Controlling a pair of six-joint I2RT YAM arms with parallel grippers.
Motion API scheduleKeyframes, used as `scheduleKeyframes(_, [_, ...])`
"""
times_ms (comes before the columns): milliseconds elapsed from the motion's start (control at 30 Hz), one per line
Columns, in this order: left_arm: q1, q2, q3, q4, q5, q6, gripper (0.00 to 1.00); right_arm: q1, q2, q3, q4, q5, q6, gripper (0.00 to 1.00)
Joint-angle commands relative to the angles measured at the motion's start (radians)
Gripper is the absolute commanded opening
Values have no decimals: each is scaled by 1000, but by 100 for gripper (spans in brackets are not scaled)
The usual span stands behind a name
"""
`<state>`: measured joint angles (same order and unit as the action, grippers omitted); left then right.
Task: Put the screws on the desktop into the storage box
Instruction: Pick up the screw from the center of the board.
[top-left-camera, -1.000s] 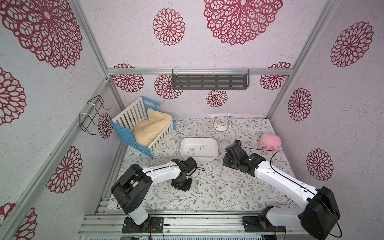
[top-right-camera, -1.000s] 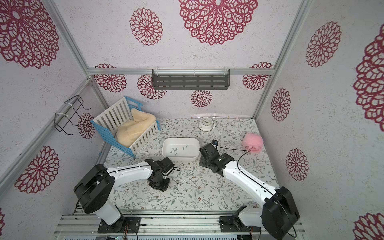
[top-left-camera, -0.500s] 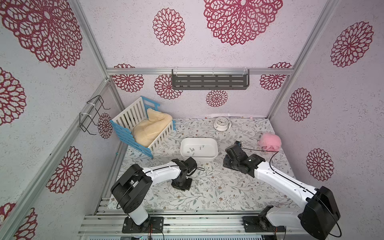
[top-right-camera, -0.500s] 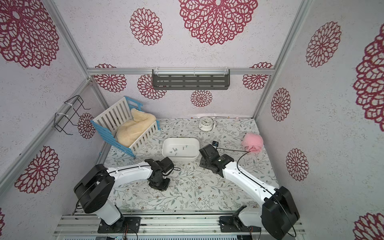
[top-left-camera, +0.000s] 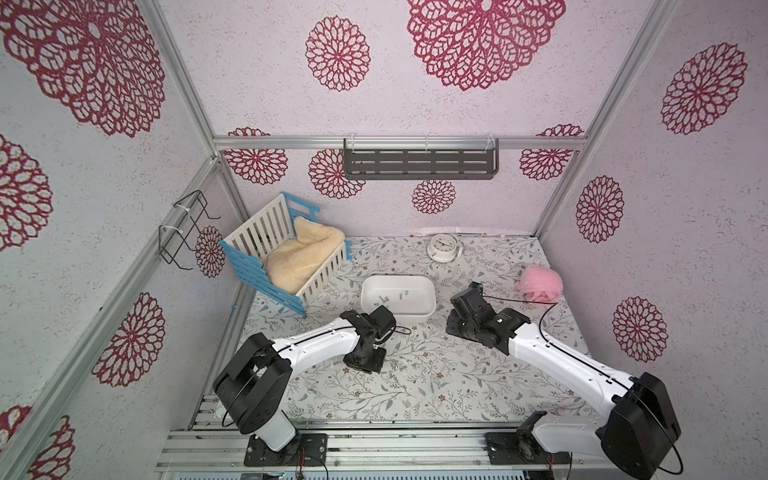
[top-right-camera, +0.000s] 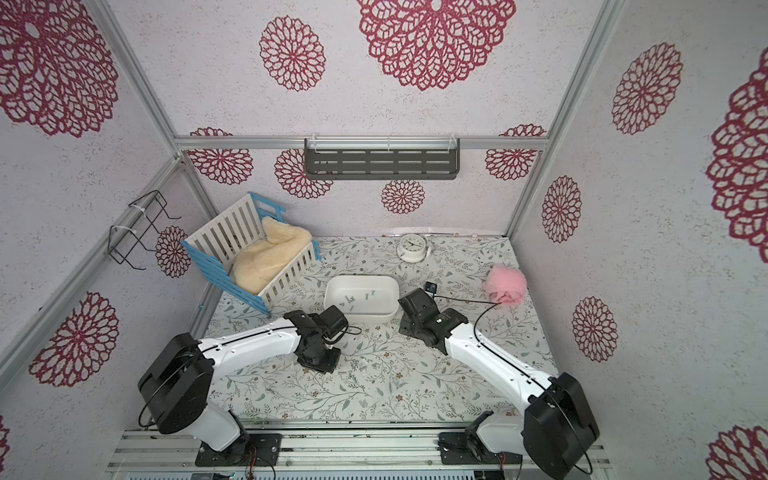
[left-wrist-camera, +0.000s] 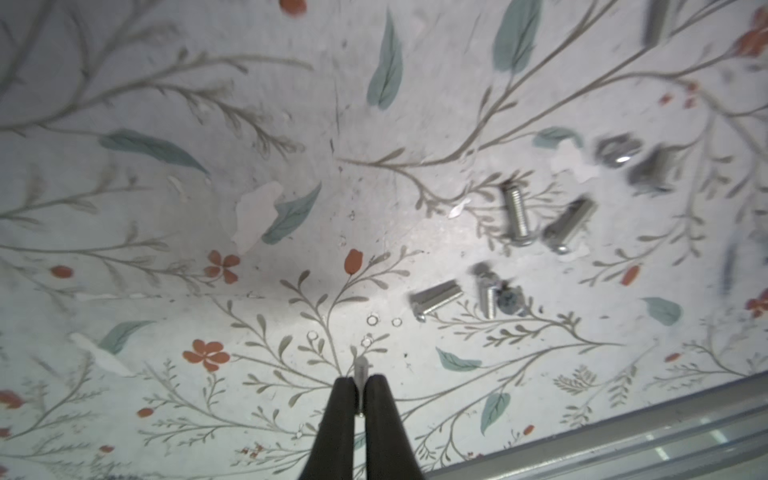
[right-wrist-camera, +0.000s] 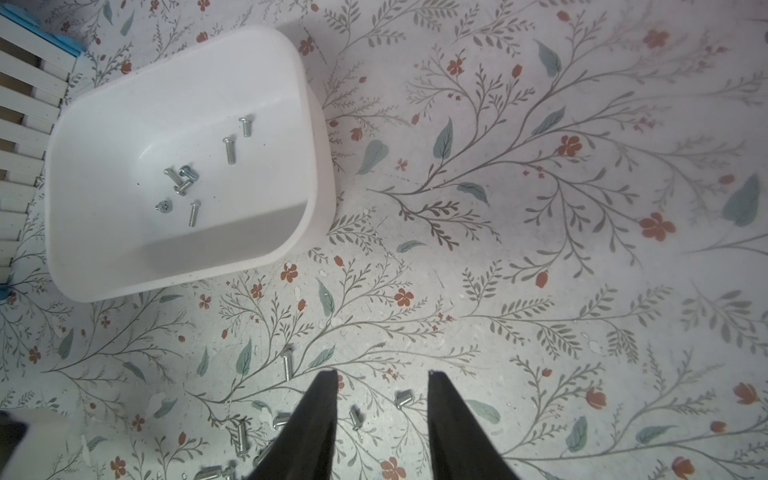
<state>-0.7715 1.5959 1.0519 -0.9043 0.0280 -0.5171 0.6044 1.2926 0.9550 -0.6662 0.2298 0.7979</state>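
Silver screw (left-wrist-camera: 360, 368) sits pinched only at the tips of the pressed-together left gripper (left-wrist-camera: 360, 380), low by the surface (left-wrist-camera: 374, 187), right gripper (right-wrist-camera: 381, 372) spread and empty: so shallow a hold may slip before the storage box (right-wrist-camera: 322, 166).

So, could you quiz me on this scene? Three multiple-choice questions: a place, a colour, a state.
1. The white storage box stands: A) on a chair; B) on the desktop, near the slatted crate; C) inside the crate.
2. The fluffy ball is: A) green; B) black; C) pink.
3. The left claw is: A) wide open; B) closed on a screw; C) out of sight.
Answers: 1 B, it sits on the vine-printed surface; 2 C, plainly pink; 3 B, a silvery bit is pinched at its tips.
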Motion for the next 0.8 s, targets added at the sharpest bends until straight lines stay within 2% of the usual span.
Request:
scheduleKeyframes(0, [47, -55, 70, -80, -54, 63, 7, -10, -41, -5, 15, 4, 5, 40])
scheduleKeyframes(267, [152, -5, 329, -171, -91, 158, 7, -23, -53, -8, 20, -4, -2, 40])
scheduleKeyframes(500, [203, 170, 586, -180, -90, 205, 8, -27, -70, -23, 26, -14, 1, 40])
scheduleKeyframes(767, [253, 394, 795, -182, -72, 219, 8, -29, -80, -33, 39, -31, 6, 40])
